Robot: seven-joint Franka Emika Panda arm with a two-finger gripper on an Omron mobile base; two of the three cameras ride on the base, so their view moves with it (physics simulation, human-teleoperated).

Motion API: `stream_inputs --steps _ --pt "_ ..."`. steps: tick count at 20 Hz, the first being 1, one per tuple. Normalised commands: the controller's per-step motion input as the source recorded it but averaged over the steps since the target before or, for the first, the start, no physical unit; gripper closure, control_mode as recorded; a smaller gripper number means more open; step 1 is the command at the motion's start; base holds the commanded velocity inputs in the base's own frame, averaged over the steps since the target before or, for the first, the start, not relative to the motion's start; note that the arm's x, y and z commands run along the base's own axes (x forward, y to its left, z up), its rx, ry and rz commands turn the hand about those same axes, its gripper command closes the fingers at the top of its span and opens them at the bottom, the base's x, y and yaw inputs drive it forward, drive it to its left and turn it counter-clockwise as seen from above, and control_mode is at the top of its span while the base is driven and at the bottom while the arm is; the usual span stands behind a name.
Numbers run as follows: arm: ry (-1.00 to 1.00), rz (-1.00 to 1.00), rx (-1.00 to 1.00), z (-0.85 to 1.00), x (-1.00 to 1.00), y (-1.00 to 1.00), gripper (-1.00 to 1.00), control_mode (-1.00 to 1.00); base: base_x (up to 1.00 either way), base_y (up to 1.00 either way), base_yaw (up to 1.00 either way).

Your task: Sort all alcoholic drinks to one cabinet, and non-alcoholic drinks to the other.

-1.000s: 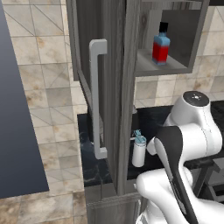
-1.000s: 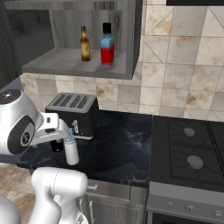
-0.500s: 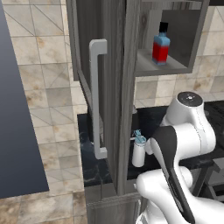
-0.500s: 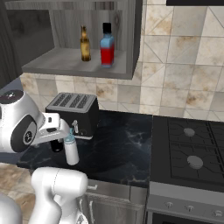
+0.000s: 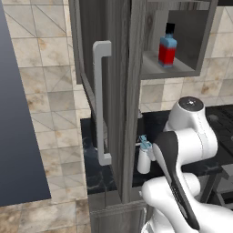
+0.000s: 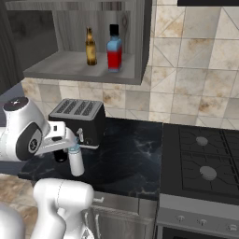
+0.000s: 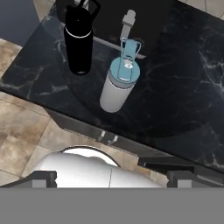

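Two bottles stand close on the counter [image 7: 175,87], so the spread-jawed gripper [image 7: 109,186] descending on the white bottle [image 7: 118,85] could topple the black bottle [image 7: 78,43].

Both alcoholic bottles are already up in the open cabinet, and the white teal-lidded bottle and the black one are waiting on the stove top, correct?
Not quite: the white teal-lidded bottle and the black bottle stand on the dark marble counter, as the right base view shows. The amber bottle and red bottle are in the open cabinet.

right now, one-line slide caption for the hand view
White teal-lidded bottle and all-black bottle standing apart on the dark marble counter, seen from above.
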Motion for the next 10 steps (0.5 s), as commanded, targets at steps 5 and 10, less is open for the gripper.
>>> stream_inputs --steps 5,10 --pt "-0.1 0.0 0.0 -0.32 0.0 0.0 -1.0 -1.0 0.0 0.0 0.0" --pt "-0.11 0.0 -0.01 -0.35 0.01 0.0 -1.0 -1.0 0.0 0.0 0.0"
